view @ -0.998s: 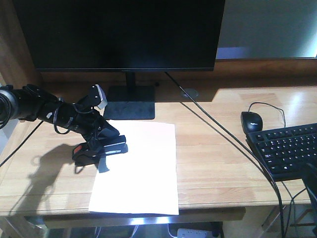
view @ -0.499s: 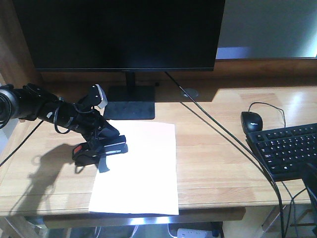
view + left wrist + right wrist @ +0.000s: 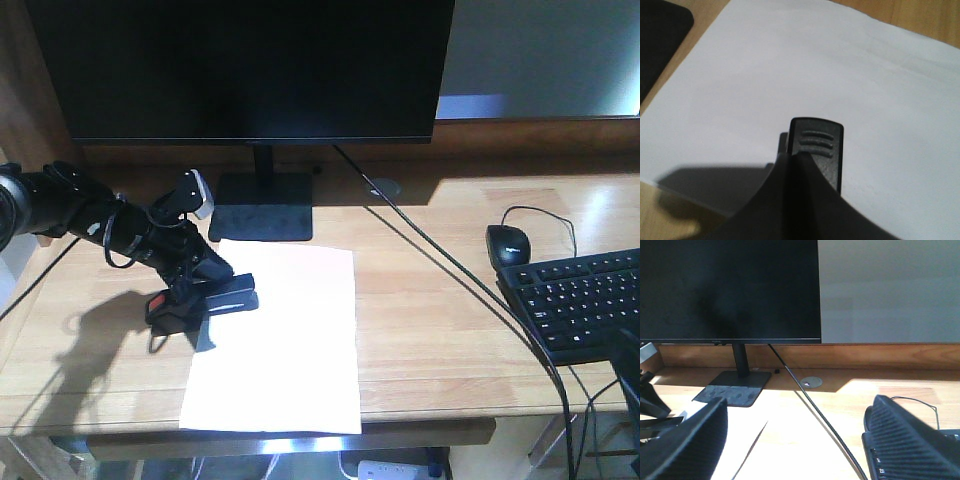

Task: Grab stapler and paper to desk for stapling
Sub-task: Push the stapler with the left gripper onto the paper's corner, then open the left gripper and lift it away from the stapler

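Note:
The black stapler (image 3: 205, 303), orange-red patch at its left end, sits over the left edge of the white paper (image 3: 290, 340) on the light-wood desk (image 3: 430, 300). My left gripper (image 3: 203, 278) reaches in from the left and is shut on the stapler. The left wrist view has the stapler's ribbed front end (image 3: 820, 145) poking out past my closed gripper (image 3: 797, 167), with the paper (image 3: 840, 65) beneath. In the right wrist view my right gripper (image 3: 795, 440) is open and empty, low over the desk at the right.
A large monitor (image 3: 250, 70) on a flat black base (image 3: 265, 205) stands at the back. A black mouse (image 3: 508, 243) and a keyboard (image 3: 580, 300) lie at the right. A black cable (image 3: 450, 265) runs diagonally across the desk from near a grommet (image 3: 383, 187).
The left arm has drawn slightly back to the left, and the stapler has stayed where it was. The paper has stayed put.

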Available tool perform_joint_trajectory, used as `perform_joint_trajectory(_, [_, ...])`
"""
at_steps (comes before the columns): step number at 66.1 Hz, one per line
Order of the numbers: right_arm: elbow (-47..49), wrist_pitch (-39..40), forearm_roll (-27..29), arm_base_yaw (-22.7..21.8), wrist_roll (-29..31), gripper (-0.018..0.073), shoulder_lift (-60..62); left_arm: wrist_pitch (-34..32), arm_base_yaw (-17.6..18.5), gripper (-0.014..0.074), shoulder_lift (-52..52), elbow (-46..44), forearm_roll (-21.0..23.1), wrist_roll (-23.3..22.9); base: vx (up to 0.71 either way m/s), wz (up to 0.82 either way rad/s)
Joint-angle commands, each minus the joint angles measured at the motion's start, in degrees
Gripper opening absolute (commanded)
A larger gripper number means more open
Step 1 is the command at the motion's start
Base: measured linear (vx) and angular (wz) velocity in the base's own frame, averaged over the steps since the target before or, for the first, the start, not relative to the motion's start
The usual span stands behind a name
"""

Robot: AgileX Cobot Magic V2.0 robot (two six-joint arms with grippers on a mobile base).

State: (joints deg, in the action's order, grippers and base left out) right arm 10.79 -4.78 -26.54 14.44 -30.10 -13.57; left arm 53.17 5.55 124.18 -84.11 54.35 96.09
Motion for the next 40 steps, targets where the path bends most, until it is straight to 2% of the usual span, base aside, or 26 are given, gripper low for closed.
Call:
perform_joint_trajectory(1, [1.48,3.72,-0.19,-0.19,0.03,0.056,-0.34,4.39,0.2,-0.0007,-4.74,0.51,-5.33,-5.36,0.0,0.0])
perform_joint_trajectory(14, [1.48,3.72,-0.19,-0.19,0.03,0.056,-0.34,-0.77,-0.66,-0.0007,-13.26,0.51,-9.09,-14.36,0.0,0.0])
perform_joint_trajectory(30, [1.48,3.72,-0.19,-0.19,0.03,0.056,-0.34,-9.53,-3.01,-0.0007,-24.31,0.51,-14.34,-34.23,0.0,0.0])
perform_joint_trajectory(36, [1.48,3.72,-0.19,-0.19,0.03,0.056,-0.34,-10.37,-4.0,-0.0007,-28.25,0.51,-14.52,-40.39,0.0,0.0])
perform_joint_trajectory(40, [1.48,3.72,-0.19,-0.19,0.03,0.056,-0.34,-10.7,-4.49,-0.0007,-30.52,0.51,-14.52,-42.66,0.0,0.0])
